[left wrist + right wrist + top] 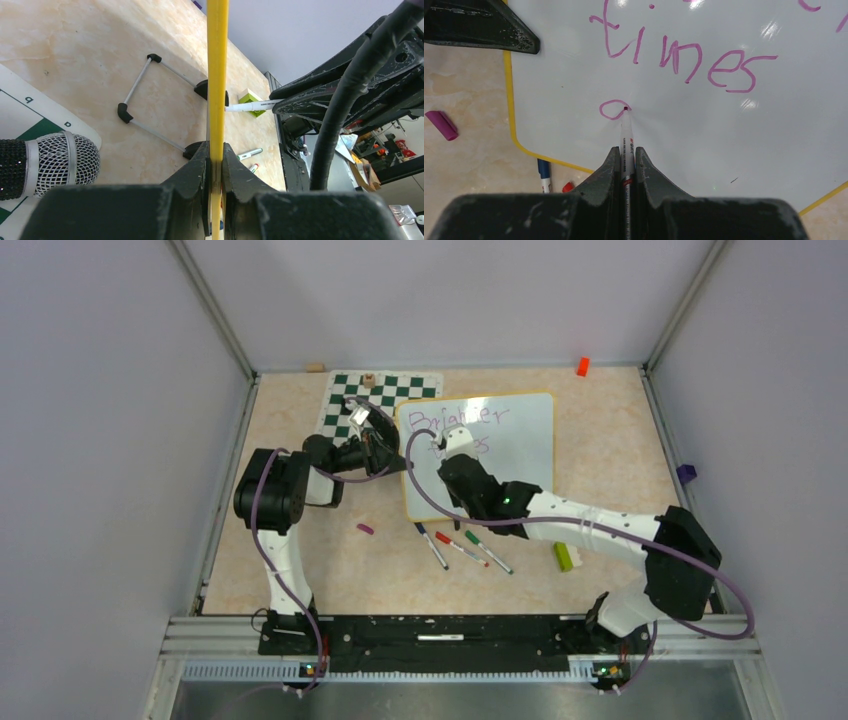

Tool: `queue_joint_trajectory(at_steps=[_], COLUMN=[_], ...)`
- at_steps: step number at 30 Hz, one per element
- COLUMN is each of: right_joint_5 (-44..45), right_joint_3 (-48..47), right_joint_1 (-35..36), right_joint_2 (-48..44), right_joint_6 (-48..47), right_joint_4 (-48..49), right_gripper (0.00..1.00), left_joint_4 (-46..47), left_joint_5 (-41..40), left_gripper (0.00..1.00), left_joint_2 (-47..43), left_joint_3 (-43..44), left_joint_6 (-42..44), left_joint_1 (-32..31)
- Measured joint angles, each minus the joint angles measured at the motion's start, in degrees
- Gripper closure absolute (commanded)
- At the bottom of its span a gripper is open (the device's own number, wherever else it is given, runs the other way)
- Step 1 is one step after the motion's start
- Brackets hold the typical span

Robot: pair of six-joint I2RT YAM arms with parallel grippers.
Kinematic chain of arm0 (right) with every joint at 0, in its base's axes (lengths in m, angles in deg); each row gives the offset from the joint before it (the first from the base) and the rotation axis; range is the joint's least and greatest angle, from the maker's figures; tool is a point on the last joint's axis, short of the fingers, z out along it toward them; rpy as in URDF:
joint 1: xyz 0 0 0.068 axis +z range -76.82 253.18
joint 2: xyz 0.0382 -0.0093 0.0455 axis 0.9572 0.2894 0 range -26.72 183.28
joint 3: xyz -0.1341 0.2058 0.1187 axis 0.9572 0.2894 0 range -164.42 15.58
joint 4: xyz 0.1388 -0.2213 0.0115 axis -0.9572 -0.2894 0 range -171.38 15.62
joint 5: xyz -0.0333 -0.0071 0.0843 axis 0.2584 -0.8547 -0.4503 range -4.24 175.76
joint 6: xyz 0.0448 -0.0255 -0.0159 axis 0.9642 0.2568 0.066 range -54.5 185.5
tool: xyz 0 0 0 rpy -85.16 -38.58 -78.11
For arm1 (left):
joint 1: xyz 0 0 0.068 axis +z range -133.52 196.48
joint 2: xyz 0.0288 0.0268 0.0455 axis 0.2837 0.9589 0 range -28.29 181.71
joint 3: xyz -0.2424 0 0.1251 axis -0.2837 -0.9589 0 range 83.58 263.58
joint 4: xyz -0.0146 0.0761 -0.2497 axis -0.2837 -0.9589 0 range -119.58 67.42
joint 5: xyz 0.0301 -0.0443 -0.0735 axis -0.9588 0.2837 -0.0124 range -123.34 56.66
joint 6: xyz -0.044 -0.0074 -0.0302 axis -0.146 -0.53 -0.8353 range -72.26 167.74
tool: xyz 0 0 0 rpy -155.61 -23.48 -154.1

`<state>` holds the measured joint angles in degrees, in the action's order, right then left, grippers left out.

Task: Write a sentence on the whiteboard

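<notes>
Marker meets whiteboard [515,455] near the table's far edge
Left gripper [215,156] pinches its yellow rim; right gripper [626,152] clamps the marker [626,131], tip under the sentence [681,55]. Stiff, light and slick, it is likely best held by the rim.

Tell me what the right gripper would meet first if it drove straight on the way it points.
The whiteboard. The right gripper holds a marker whose tip seems to touch it already, at a purple loop; the marker would press in first.
</notes>
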<state>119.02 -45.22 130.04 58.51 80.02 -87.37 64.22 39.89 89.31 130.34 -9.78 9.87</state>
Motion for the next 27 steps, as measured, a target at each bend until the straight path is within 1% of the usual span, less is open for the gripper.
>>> queue_joint_trajectory(at_steps=[15, 27], right_joint_5=[-0.98, -2.08], right_joint_3=[-0.28, 1.95], right_joint_1=[-0.92, -1.55], right_joint_2=[-0.59, -2.54], right_joint_6=[-0.11, 0.59], right_joint_4=[-0.15, -2.25], right_gripper=[1.0, 1.0], left_joint_4=[0.02, 0.07], left_joint_5=[0.02, 0.07], left_gripper=[1.0, 1.0], left_joint_2=[0.0, 0.0], left_joint_3=[0.0, 0.0], left_joint_6=[-0.37, -0.87], left_joint_1=[-0.11, -0.13])
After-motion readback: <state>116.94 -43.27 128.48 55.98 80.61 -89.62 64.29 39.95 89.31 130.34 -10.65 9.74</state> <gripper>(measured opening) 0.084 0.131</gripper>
